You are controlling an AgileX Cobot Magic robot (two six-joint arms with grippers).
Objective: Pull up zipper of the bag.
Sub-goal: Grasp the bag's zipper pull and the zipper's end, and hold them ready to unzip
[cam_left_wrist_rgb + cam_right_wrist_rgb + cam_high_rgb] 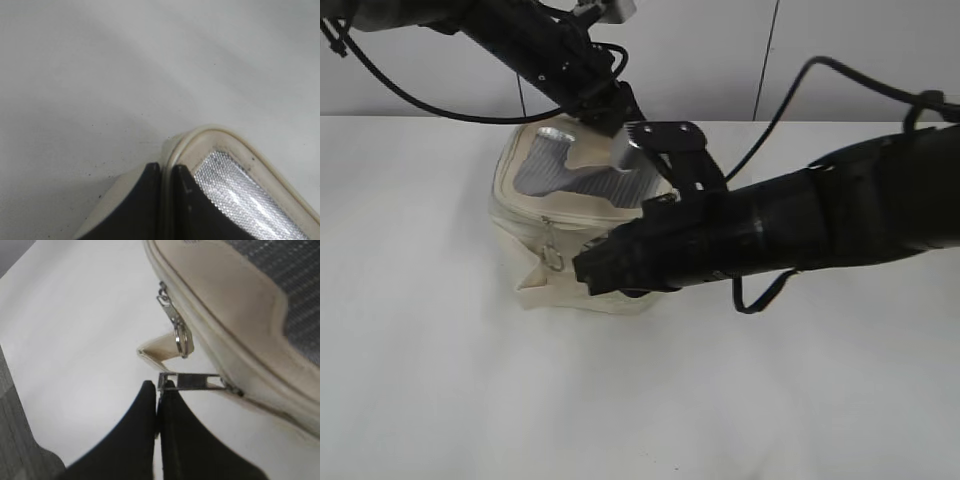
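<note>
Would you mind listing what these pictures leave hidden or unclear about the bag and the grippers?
- Exterior view: the right gripper and arm cover the bag's right front side.
- Left wrist view: the bottom edge cuts off the left gripper; only a bag corner shows.
- Right wrist view: the flat metal pull joins the bag out of focus.

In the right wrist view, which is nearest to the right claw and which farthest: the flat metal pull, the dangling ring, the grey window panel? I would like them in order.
From the right claw:
1. Flat metal pull, pinched at the claw tips, pointing right toward the bag.
2. Dangling ring, just above, hanging off the zipper.
3. Grey window panel, far upper right on the lid.
</note>
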